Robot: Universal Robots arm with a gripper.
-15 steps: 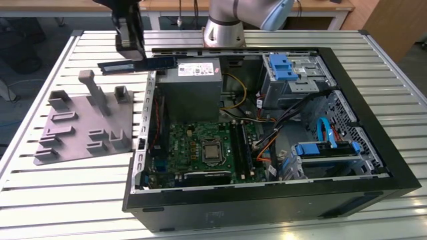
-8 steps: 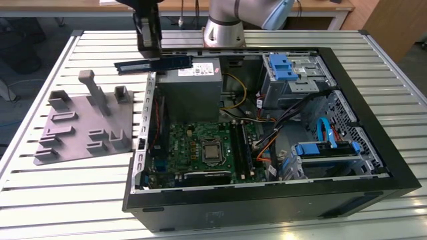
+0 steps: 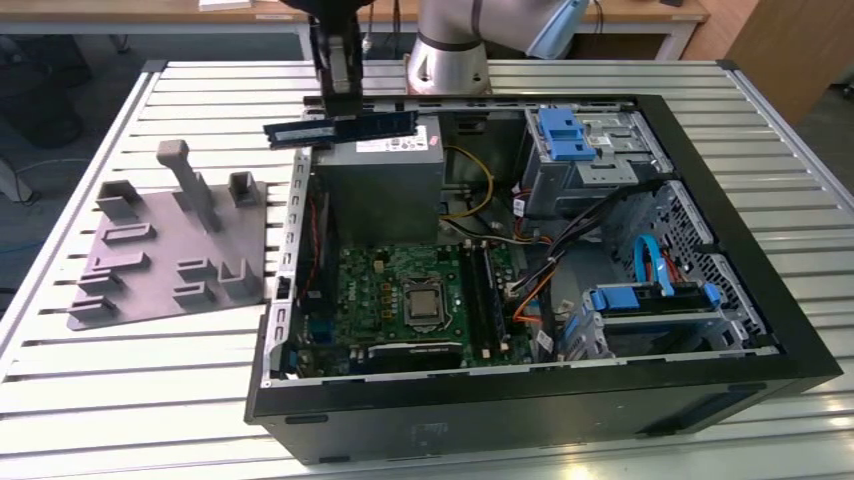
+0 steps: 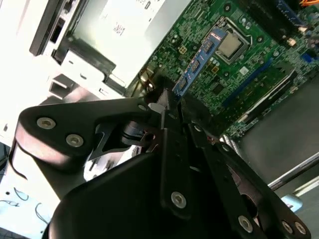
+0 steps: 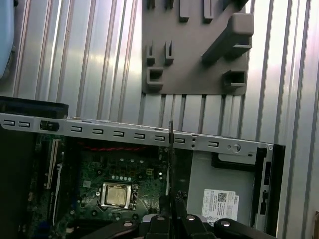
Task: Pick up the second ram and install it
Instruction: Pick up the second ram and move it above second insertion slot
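In the exterior view the second ram [image 3: 355,128], a long dark blue-green stick with a pale label, hangs level in the air above the grey power supply [image 3: 387,175] at the back of the open computer case. My gripper [image 3: 342,112] comes down from above and is shut on the stick's upper edge. In the second wrist view the ram [image 4: 200,63] juts out from between the black fingers [image 4: 169,107] over the green motherboard [image 4: 249,59]. The first wrist view has the ram [image 5: 170,159] edge-on as a thin dark line above my gripper [image 5: 172,211].
The green motherboard [image 3: 414,290] lies on the case floor with long black slots [image 3: 487,290] beside the processor. Drive cages with blue latches [image 3: 581,135] and cables fill the exterior view's right side. A grey fixture plate [image 3: 174,250] with upright posts sits on the slatted table left of the case.
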